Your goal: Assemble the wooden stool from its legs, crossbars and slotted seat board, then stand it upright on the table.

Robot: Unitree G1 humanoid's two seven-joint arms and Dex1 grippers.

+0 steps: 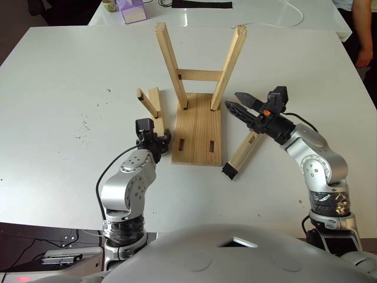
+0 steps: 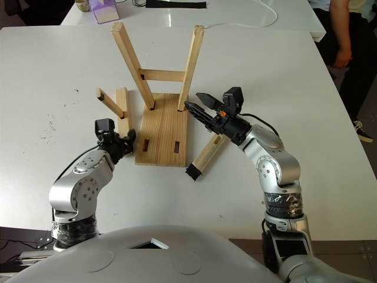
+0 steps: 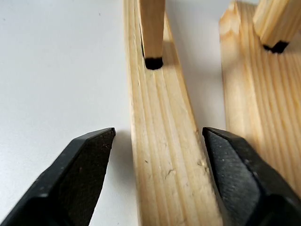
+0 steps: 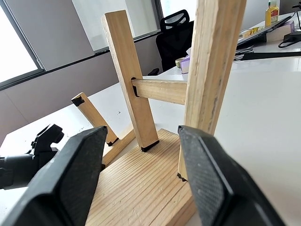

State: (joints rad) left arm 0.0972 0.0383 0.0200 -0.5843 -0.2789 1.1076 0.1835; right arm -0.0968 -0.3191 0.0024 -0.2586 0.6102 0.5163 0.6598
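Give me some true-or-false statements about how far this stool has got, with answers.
1. Two legs stand in the seat board. True.
2. All four slots are filled. False: the two near slots are empty.
3. The left gripper is open around a lying leg. True.
4. The right gripper is shut on a crossbar. False: it is open and holds nothing.
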